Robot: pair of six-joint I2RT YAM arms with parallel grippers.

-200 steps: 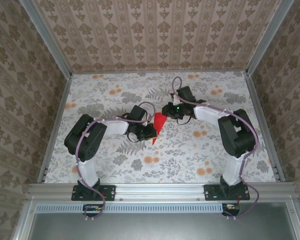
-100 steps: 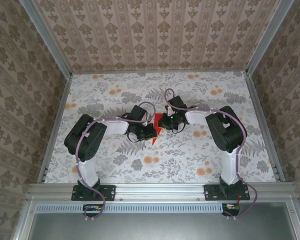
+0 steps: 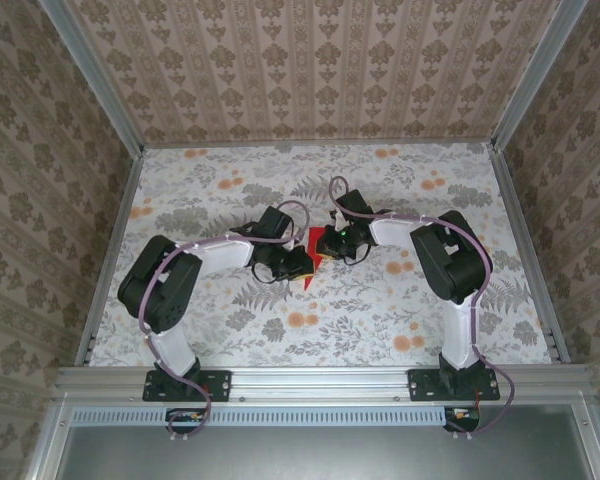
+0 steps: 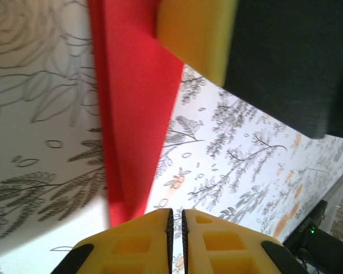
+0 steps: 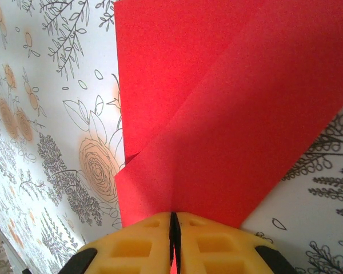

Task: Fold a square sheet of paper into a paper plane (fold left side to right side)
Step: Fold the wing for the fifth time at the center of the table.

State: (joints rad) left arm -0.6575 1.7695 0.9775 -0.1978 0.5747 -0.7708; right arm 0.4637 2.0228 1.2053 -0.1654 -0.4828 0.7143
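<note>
Right claw (image 5: 172,221) closer; one red paper sheet (image 5: 228,114)

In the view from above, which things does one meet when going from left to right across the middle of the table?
left arm → left claw → red paper → right claw → right arm

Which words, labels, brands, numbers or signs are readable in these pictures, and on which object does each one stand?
None: no word, number or sign can be read.
The red paper is plain and unmarked.
The tablecloth and the walls carry only flower patterns.
</note>
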